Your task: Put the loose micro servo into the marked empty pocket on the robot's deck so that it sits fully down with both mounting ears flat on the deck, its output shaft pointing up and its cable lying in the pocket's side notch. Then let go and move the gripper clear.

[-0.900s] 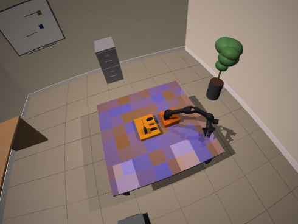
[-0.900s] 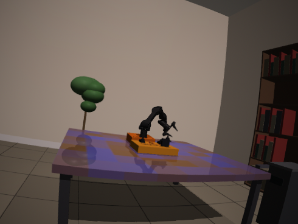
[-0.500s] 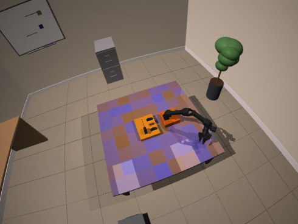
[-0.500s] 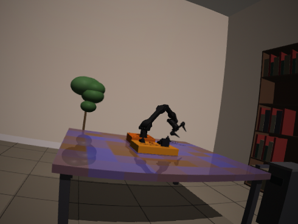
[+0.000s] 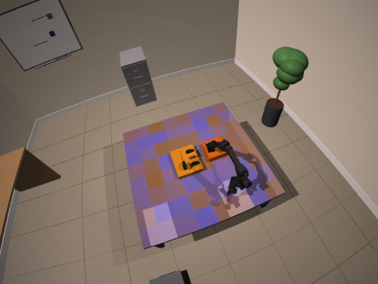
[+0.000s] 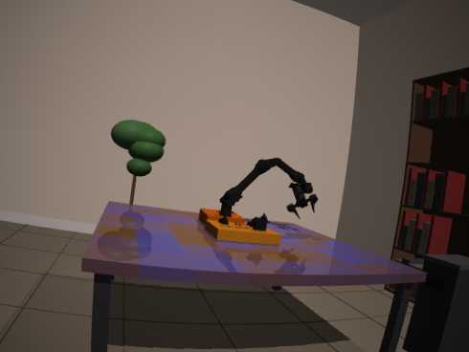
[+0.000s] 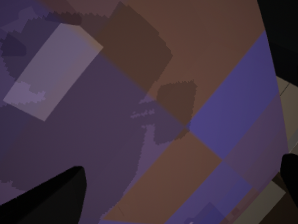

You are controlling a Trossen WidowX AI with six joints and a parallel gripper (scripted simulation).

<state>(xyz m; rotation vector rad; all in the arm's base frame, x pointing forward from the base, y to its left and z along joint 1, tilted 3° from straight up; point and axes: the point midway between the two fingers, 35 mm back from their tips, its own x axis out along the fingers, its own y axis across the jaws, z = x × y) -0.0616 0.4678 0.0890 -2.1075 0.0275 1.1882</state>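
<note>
The yellow-orange deck sits on the table, with several black parts on it. One black part stands up from the deck. I cannot make out the loose micro servo, its cable or the marked pocket with its notch; they are too small or dark to tell in the top and exterior views. My gripper is open and empty, fingers wide apart. It hangs above the table, off to the side of the deck. The deck does not show in the wrist view.
The arm's orange base block stands close beside the deck. The patchwork table carries the arm's shadows. A table edge shows at the right of the wrist view. A plant, cabinet and bookshelf stand away from the table.
</note>
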